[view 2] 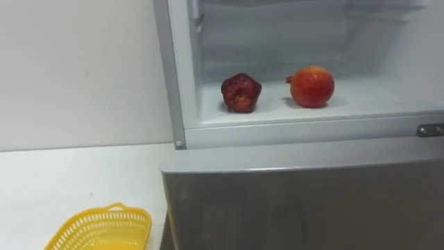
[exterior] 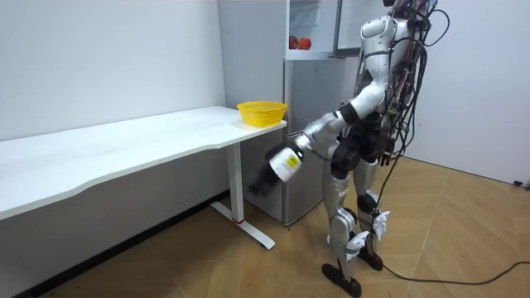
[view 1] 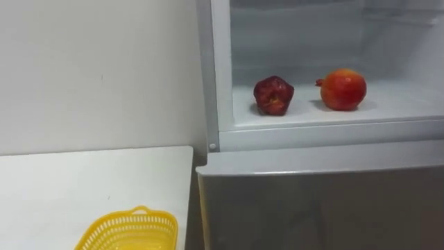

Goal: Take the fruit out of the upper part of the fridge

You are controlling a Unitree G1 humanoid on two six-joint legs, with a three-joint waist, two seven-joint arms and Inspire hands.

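Note:
The upper fridge compartment (view 1: 395,104) stands open. On its white shelf a dark red apple (view 1: 273,95) lies to the left and an orange-red pomegranate (view 1: 343,89) to the right, a little apart. Both fruits appear small in the room view (exterior: 299,42). There I stand upright facing the fridge (exterior: 310,124). My left arm hangs low and forward beside the table's end. My left hand (exterior: 260,181) is a dark blur about level with the tabletop, well under the fruit.
A yellow lattice basket (view 1: 128,231) sits at the right end of the white table (view 1: 83,187), which stands against the wall beside the fridge. The grey lower fridge door (view 1: 319,201) is closed below the open compartment. Wooden floor lies behind me.

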